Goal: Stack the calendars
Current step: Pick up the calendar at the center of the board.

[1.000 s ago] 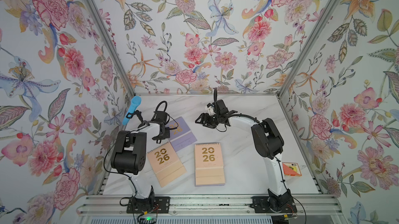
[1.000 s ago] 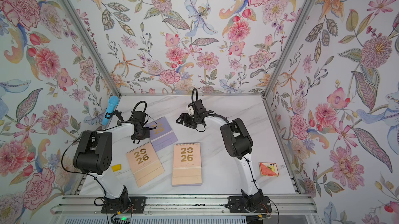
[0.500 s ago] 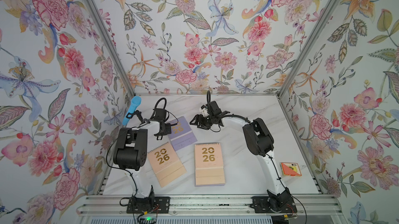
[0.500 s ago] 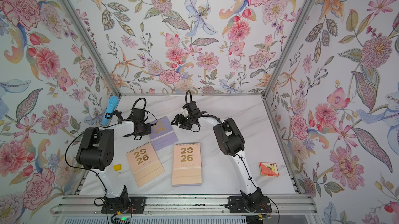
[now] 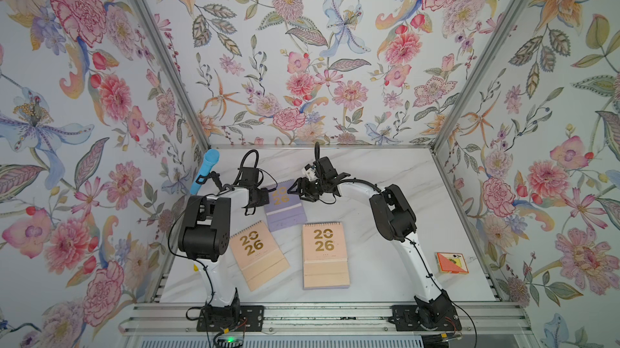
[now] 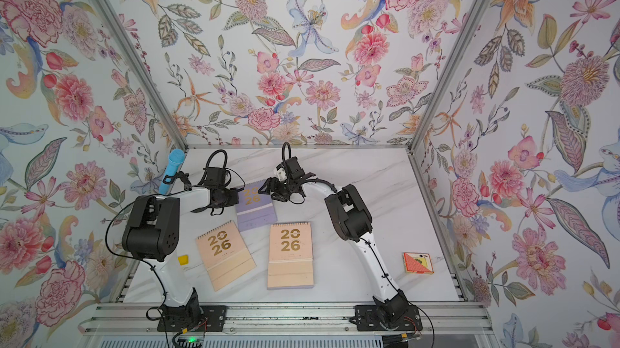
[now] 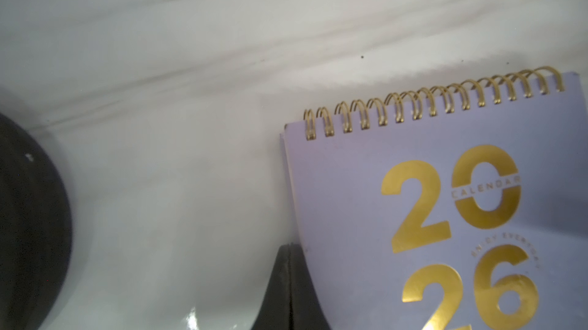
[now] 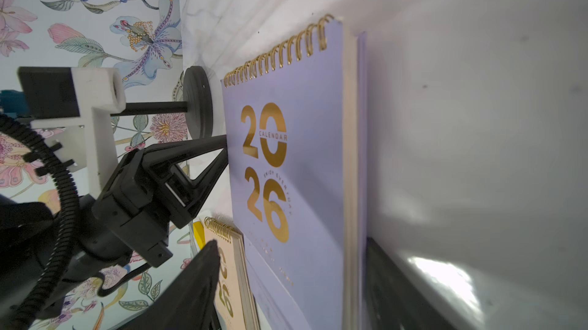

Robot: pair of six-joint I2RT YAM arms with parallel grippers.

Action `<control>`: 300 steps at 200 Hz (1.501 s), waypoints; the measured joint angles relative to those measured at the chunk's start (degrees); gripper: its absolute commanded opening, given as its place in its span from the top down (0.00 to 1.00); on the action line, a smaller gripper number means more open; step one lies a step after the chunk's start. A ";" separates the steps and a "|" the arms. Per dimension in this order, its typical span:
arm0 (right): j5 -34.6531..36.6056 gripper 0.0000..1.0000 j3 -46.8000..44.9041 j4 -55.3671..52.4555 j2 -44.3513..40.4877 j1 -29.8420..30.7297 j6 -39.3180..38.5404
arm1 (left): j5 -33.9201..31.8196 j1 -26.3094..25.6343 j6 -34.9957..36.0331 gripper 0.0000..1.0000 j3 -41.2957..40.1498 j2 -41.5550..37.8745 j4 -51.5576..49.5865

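Note:
A lavender calendar (image 5: 285, 207) (image 6: 256, 208) lies flat at mid-table. My left gripper (image 5: 265, 197) (image 7: 289, 248) is shut and empty, its tip pressed against the calendar's left edge (image 7: 413, 204). My right gripper (image 5: 298, 190) (image 8: 291, 242) is open and straddles the calendar's right edge (image 8: 302, 153), with one finger low against the table and the other above the cover, a gap still showing. Nearer the front lie two peach calendars: one tilted at the left (image 5: 258, 254) (image 8: 227, 280), one in the centre (image 5: 324, 254) with a lavender edge showing beneath it.
An orange-red card box (image 5: 450, 262) sits at the front right. A small yellow block (image 6: 183, 259) lies by the left arm's base. A blue cylinder (image 5: 204, 171) is clipped at the left wall. Floral walls close in three sides.
My right gripper has travelled left to the lavender calendar's right edge and its jaws have narrowed around it. The left gripper stays shut at the calendar's left edge.

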 measured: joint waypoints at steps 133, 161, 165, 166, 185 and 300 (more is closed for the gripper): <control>-3.41 0.87 -10.16 15.26 -4.48 -1.29 8.17 | 4.79 -0.28 -0.70 1.00 1.33 -0.15 -3.89; -2.29 0.93 -12.17 15.26 -6.88 -1.31 7.80 | 4.98 -0.28 -1.09 1.00 1.33 -1.62 -5.57; -2.16 0.93 -12.61 15.26 -7.30 -1.36 7.78 | 5.01 -0.28 -1.11 1.00 1.33 -1.95 -5.73; -2.10 0.93 -12.76 15.26 -7.45 -1.38 7.74 | 5.01 -0.28 -1.11 1.00 1.33 -2.08 -5.77; -1.51 0.95 -15.28 15.19 -9.70 -1.64 7.61 | 5.20 -0.33 -1.40 1.00 1.33 -4.13 -6.47; 0.52 0.98 -45.33 20.79 -40.09 -4.33 7.21 | 6.03 -9.18 -8.31 1.00 -4.83 -23.39 -6.10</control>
